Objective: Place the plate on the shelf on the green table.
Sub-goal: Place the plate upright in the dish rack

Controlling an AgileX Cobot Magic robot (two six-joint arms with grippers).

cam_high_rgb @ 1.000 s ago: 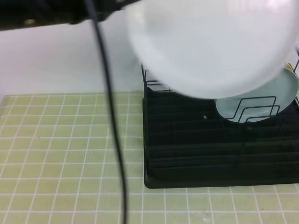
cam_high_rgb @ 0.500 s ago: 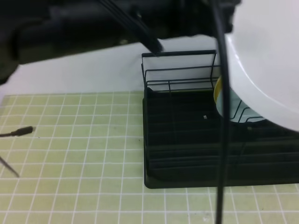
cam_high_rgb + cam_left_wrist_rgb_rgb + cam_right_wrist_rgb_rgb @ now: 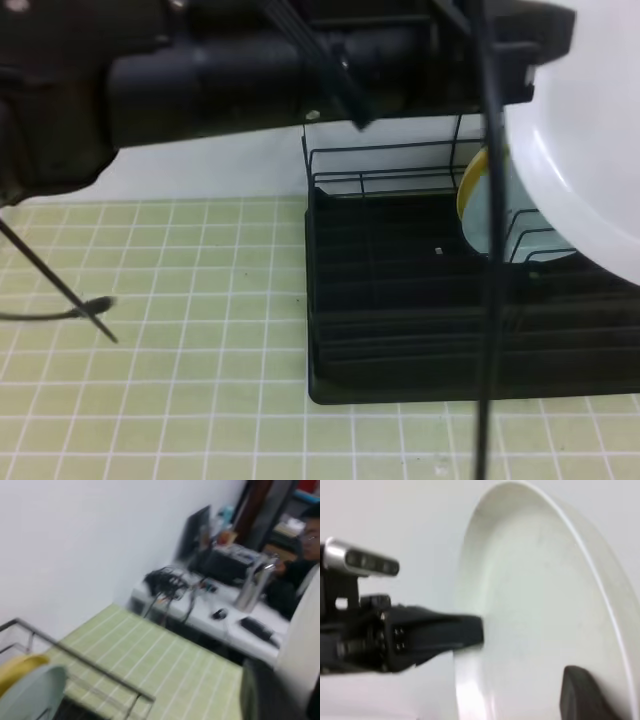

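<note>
The green desk (image 3: 150,400) of small tiles spreads out far below both hands. On it, beneath the left hand and slightly nearer the camera in the high view, stands the shelf (image 3: 400,330), a black wire rack on a ribbed tray with a tall back rail. The left arm (image 3: 250,80) runs as a thick dark bar across the top of the high view and ends at the plate.

The plate (image 3: 590,150) is up in the air, above the right end of the shelf, and touches neither the shelf nor the desk. In the right wrist view it stands on edge with its hollow face turned to the camera. The left hand (image 3: 470,630) comes in from the left, and its black tip meets the plate's rim. Whether its jaws are spread or pinching the rim cannot be told. Of the right hand (image 3: 587,702), one dark finger (image 3: 577,690) lies against the plate's inner face low down. Its partner is hidden, so its grip cannot be told either.

Below the held plate, a pale blue-green plate (image 3: 485,220) and a yellow plate (image 3: 470,180) stand upright among the dividers. A thin black cable (image 3: 490,300) hangs down in front of them.
</note>
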